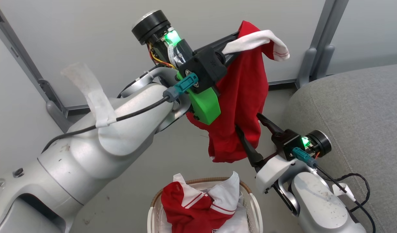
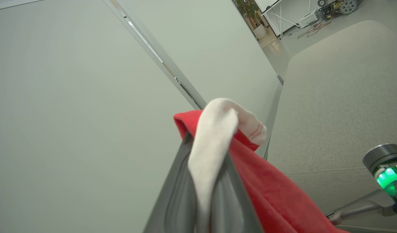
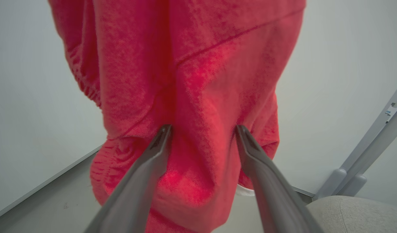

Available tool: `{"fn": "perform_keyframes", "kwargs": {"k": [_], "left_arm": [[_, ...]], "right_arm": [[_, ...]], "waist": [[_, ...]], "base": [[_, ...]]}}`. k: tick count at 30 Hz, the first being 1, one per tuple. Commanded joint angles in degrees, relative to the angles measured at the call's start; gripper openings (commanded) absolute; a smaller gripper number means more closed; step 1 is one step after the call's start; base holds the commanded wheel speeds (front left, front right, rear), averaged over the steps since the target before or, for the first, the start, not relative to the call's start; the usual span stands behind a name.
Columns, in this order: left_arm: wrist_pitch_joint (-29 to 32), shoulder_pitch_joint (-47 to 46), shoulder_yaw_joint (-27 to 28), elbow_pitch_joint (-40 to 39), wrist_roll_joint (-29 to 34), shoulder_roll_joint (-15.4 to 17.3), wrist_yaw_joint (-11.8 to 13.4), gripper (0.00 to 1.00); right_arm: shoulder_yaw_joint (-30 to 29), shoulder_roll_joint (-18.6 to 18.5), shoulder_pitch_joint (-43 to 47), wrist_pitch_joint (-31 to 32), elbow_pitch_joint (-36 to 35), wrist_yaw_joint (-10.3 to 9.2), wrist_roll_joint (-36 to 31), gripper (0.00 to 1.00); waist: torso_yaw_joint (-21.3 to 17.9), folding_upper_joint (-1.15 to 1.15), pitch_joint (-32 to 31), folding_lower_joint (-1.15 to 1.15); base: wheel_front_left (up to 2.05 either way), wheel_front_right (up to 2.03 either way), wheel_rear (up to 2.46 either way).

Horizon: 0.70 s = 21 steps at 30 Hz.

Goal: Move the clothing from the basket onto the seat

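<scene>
Carrying, by the look of it: the seat spreads wide and open at the robot's right, its rounded edge near the red garment dangling clear of the basket, where the striped garment waits. Left gripper pinches the white trim tight; right gripper gapes wide against the cloth, gripping nothing. Next, I'd say: close the right gripper on the cloth, then let go with the left.
</scene>
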Motion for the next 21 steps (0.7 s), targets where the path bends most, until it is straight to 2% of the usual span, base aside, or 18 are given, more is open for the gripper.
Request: {"fn": "perform_keyframes", "kwargs": {"k": [1, 6, 7, 8, 9, 12, 13, 21], "left_arm": [[-0.4, -1.0, -0.4, -0.5, -0.7, -0.4, -0.1, 0.0], [-0.7, -1.0, -1.8, -2.5, -1.6, -0.7, -0.1, 0.0], [-0.7, -0.9, -2.0, -2.7, -1.8, -0.6, -0.1, 0.0], [-0.8, -0.9, -2.2, -3.0, -1.9, -0.6, -0.1, 0.0], [-0.8, -0.9, -2.3, -3.2, -2.2, -0.6, -0.1, 0.0], [-0.8, -0.1, -2.4, -3.4, -3.0, -0.4, -0.1, 0.0], [-0.9, 0.2, -2.4, -3.3, -3.2, -0.3, -0.1, 0.0], [-1.5, 5.4, -0.5, -1.5, -7.1, 1.1, 1.2, 0.0]], "right_arm": [[0.4, -0.2, -1.0, -0.3, 1.2, -0.04, -0.4, 1.0], [2.7, -0.3, -2.7, -0.3, 5.4, -0.04, 1.1, 1.0], [3.1, -0.3, -3.2, -0.3, 6.1, -0.04, 1.5, 0.88], [3.5, -0.2, -3.6, -0.3, 6.7, -0.04, 1.9, 0.56], [3.9, -0.3, -4.0, -0.3, 7.3, -0.04, 2.2, 0.39], [5.0, -0.2, -5.2, -0.3, 8.3, -0.04, 3.2, 0.05], [5.1, -0.2, -5.3, -0.3, 8.4, -0.04, 3.3, 0.0], [5.9, -0.3, -4.9, -0.3, 7.1, -0.04, 4.0, 0.0]], "waist": [[0.6, 0.0, -0.4, 0.0], [1.4, 0.0, -0.9, 0.0], [1.5, 0.0, -1.0, 0.0], [1.6, 0.0, -1.1, 0.0], [1.7, 0.0, -1.1, 0.0], [2.0, 0.0, -1.2, 0.0], [2.1, 0.0, -1.3, 0.0], [1.9, 0.0, -1.3, 0.0]], "base": [[0.0, 0.0, 0.0], [0.0, 0.0, 0.0], [0.0, 0.0, 0.0], [0.0, 0.0, 0.0], [0.0, 0.0, 0.0], [0.0, 0.0, 0.0], [0.0, 0.0, 0.0], [0.0, 0.0, 0.0]]}}
